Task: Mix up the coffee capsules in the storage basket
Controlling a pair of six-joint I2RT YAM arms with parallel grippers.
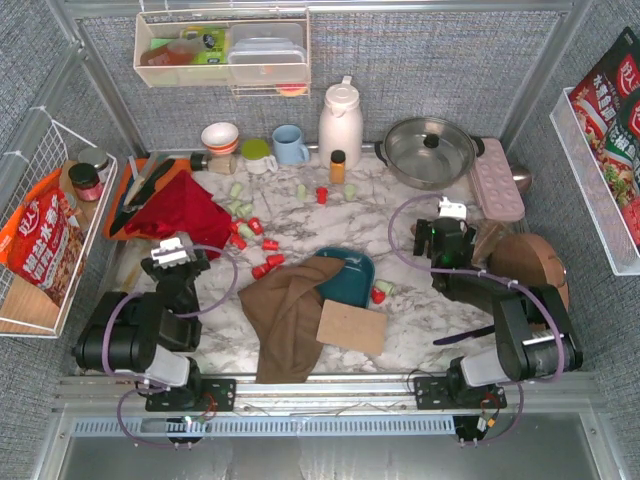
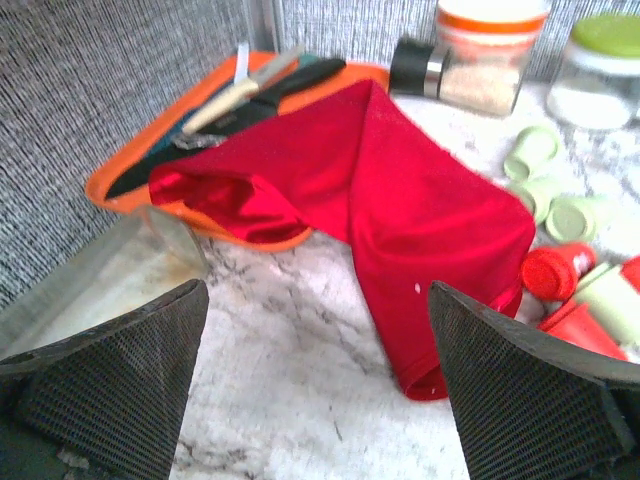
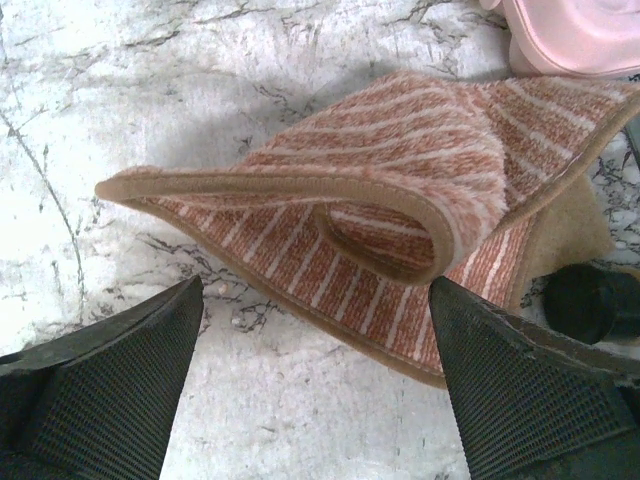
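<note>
I see the coffee capsules (image 1: 256,226) lying loose on the marble worktop (image 1: 400,215), all outside the storage basket (image 1: 353,277). The pale green ones gather toward the back left. The red ones trail from there toward the basket, and one sits just beside its right rim. The basket is dark teal with rounded corners. It stands upright near the centre, its left part hidden under a brown cloth (image 1: 290,310).

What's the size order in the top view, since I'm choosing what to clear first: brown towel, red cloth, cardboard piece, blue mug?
Largest to smallest:
1. brown towel
2. red cloth
3. cardboard piece
4. blue mug
The mug stands farthest back, so it may look a little smaller than it is.
</note>
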